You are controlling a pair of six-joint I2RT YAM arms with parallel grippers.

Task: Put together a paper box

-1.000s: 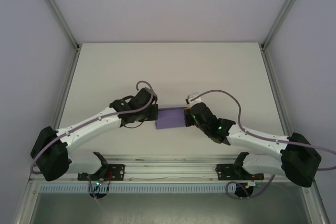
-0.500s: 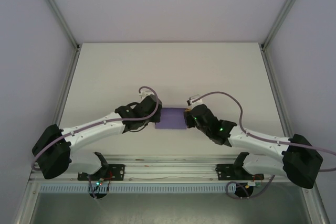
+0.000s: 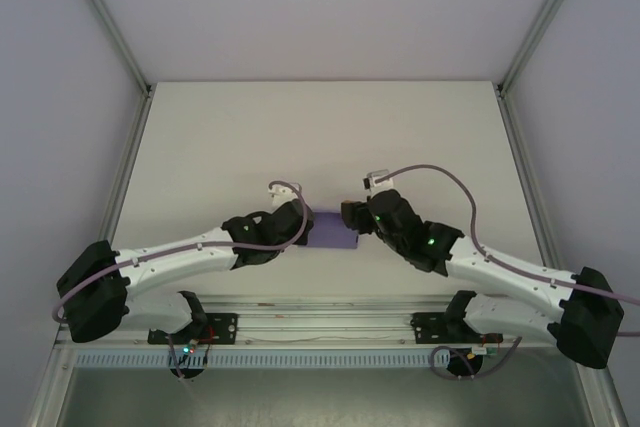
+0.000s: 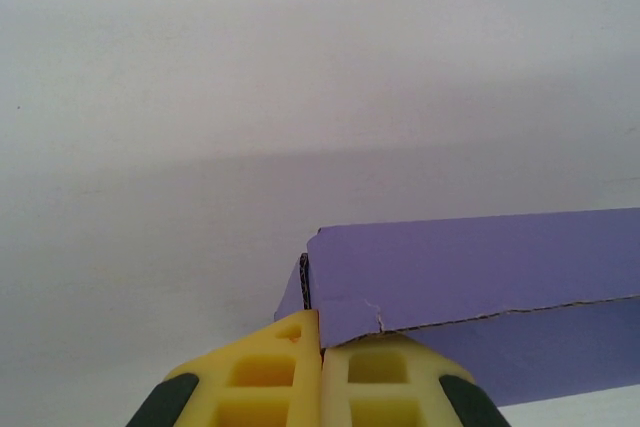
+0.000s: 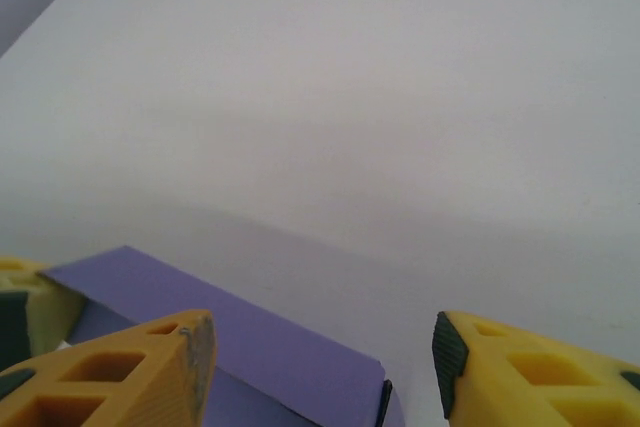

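The paper box [image 3: 333,231] is a small lavender card box held up off the table by my left gripper. My left gripper [image 3: 301,223] is at its left end. In the left wrist view the yellow fingers [image 4: 270,372] are pressed together, and a torn corner flap of the box [image 4: 480,267] runs into the seam between the tips of my left gripper [image 4: 320,332]. My right gripper [image 3: 352,215] hovers over the box's right end. It is open [image 5: 325,357], with the box [image 5: 250,347] low between its widely spread fingers [image 5: 170,357].
The white table [image 3: 320,137] stretches away behind the box. Grey enclosure walls and metal posts [image 3: 108,19] border it left and right. An aluminium rail [image 3: 320,322] with the arm bases runs along the near edge.
The left gripper stayed nearly in place, turning its wrist. The right arm rose, its gripper opening over the box. More of the box is covered now.
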